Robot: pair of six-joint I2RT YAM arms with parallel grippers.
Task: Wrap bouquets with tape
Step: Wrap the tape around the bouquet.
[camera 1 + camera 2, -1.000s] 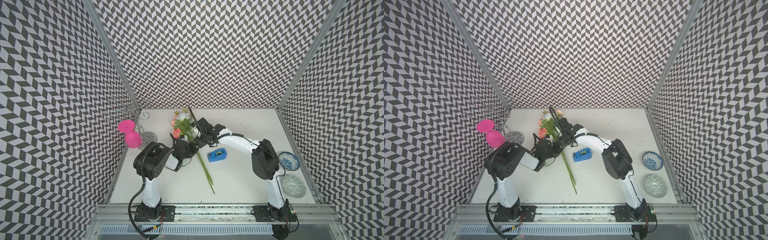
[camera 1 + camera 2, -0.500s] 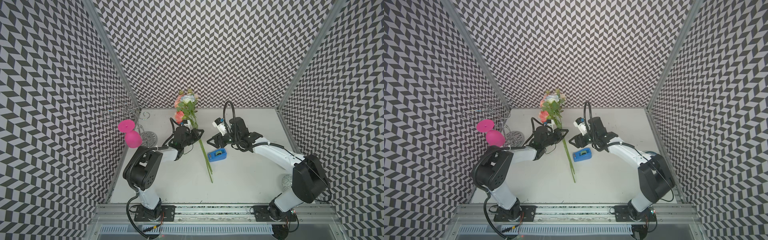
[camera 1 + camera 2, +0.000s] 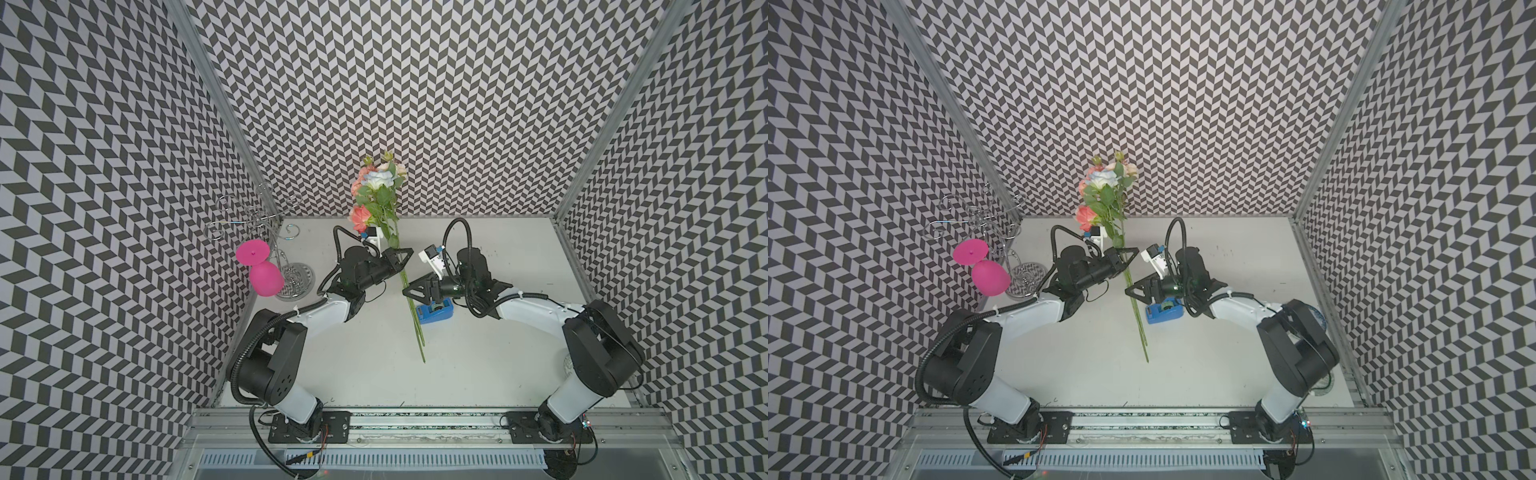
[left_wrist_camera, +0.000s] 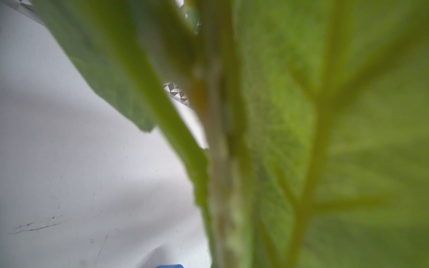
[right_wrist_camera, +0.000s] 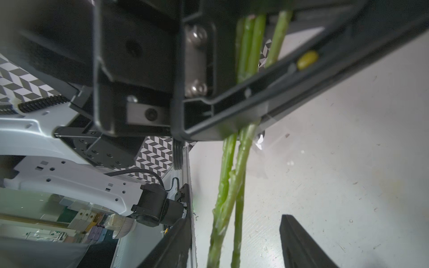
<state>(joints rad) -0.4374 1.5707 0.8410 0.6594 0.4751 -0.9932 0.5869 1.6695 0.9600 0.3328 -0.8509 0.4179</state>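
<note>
The bouquet (image 3: 377,189) (image 3: 1105,187) has pink, peach and white blooms raised toward the back wall. Its green stems (image 3: 413,316) slant down to the table. My left gripper (image 3: 399,256) (image 3: 1126,254) is shut on the stems just below the leaves. Blurred leaves (image 4: 301,130) fill the left wrist view and hide its jaws. My right gripper (image 3: 410,291) (image 3: 1133,291) is open beside the stems, which pass between its fingertips (image 5: 299,241) without touching. The blue tape dispenser (image 3: 434,311) (image 3: 1165,312) sits on the table under the right gripper.
A pink goblet (image 3: 262,274) hangs upside down from a wire rack (image 3: 259,220) at the back left, over its round metal base (image 3: 296,279). A blue bowl (image 3: 1317,321) and a glass dish (image 3: 1324,384) peek out behind the right arm. Patterned walls close three sides.
The left gripper has lifted the bouquet from lying low on the table to slanting up toward the back wall. The right arm has swung out to the right and now faces the stems.
</note>
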